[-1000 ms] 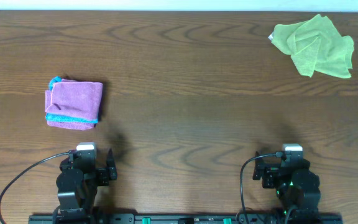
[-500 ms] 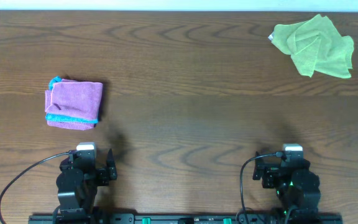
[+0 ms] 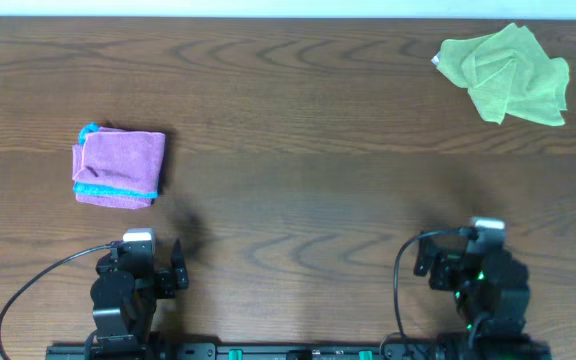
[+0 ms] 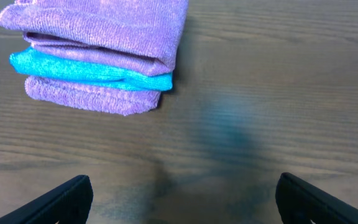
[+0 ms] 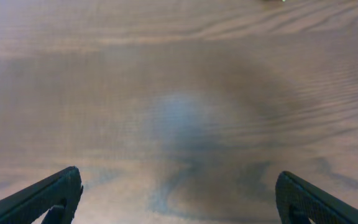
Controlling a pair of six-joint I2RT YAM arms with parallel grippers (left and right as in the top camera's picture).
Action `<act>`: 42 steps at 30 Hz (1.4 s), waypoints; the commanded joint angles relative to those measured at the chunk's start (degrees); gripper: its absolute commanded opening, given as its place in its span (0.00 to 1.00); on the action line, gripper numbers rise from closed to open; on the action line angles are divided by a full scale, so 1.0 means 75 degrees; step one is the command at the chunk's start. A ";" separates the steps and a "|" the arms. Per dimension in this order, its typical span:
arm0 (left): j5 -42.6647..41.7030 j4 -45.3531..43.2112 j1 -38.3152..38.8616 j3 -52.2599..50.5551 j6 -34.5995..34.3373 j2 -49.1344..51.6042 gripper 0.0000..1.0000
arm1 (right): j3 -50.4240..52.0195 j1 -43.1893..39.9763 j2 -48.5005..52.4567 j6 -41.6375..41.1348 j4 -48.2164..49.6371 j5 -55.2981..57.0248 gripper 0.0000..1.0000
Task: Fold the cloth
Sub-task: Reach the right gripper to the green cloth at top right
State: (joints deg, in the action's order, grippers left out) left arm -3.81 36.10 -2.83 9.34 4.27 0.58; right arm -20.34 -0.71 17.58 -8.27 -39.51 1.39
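The lime-green cloth lies crumpled at the far right of the table, with a small white tag at its left corner. My right gripper sits near the front edge, well short of the cloth, open and empty; in the right wrist view only bare wood shows between its fingers. My left gripper rests at the front left, open and empty; its fingers frame bare wood in the left wrist view. The cloth does not show in either wrist view.
A folded pink cloth with teal edging lies at the left, just ahead of my left gripper, and fills the top left of the left wrist view. The wooden table spans the view.
My right arm has shifted slightly to the right and a little upward. The left arm and both cloths have not moved.
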 commanded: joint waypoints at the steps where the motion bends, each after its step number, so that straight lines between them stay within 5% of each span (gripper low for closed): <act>1: 0.0111 0.0017 0.0032 -0.0050 -0.0061 -0.0050 0.95 | -0.0860 -0.0335 0.0851 -0.0632 0.0041 0.0015 0.99; 22: 0.0114 0.0017 0.0032 -0.0050 -0.0061 -0.0050 0.96 | -0.6776 -0.2468 0.8026 -0.0836 -0.0877 -0.0230 0.99; 35: 0.0114 0.0017 0.0032 -0.0050 -0.0061 -0.0050 0.95 | -0.9594 -0.3241 1.0984 -0.0347 -0.0851 -0.1046 0.99; 42: 0.0111 0.0017 0.0032 -0.0050 -0.0061 -0.0050 0.95 | -0.9824 -0.3255 1.1552 0.0146 0.0023 -0.1390 0.99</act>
State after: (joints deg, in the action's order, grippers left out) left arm -3.81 36.07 -2.83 9.32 4.27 0.58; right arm -92.84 -24.62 103.92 -9.91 -40.25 -7.81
